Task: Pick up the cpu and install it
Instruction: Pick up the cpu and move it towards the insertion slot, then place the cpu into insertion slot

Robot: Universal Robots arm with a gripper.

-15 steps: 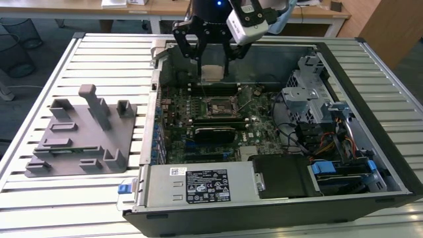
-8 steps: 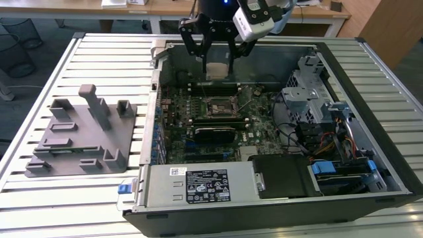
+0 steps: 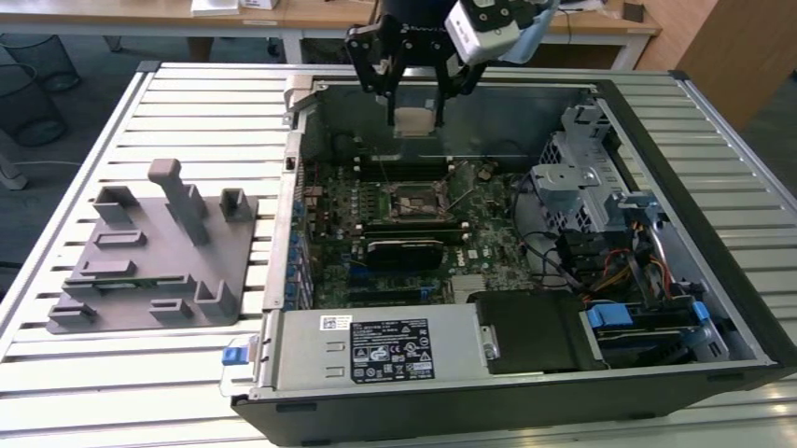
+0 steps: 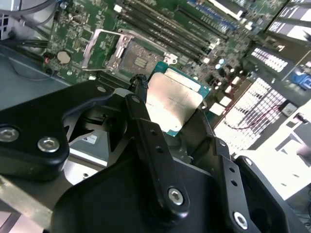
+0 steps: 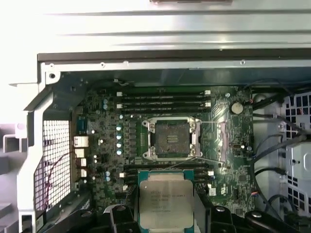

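You're pinching the cpu (image 5: pixel 165 196) by its edges in the gripper (image 3: pixel 416 117), hanging raised and offset from the open socket (image 5: pixel 171 138); be holding it level, squaring its edges to that socket

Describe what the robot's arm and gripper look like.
The gripper is matte black, built of flat linked bars with rounded ends. Its fingers are narrow black bars with small holes, and silver screws sit at the pivots. A pale grey boxy camera sits beside the black wrist.
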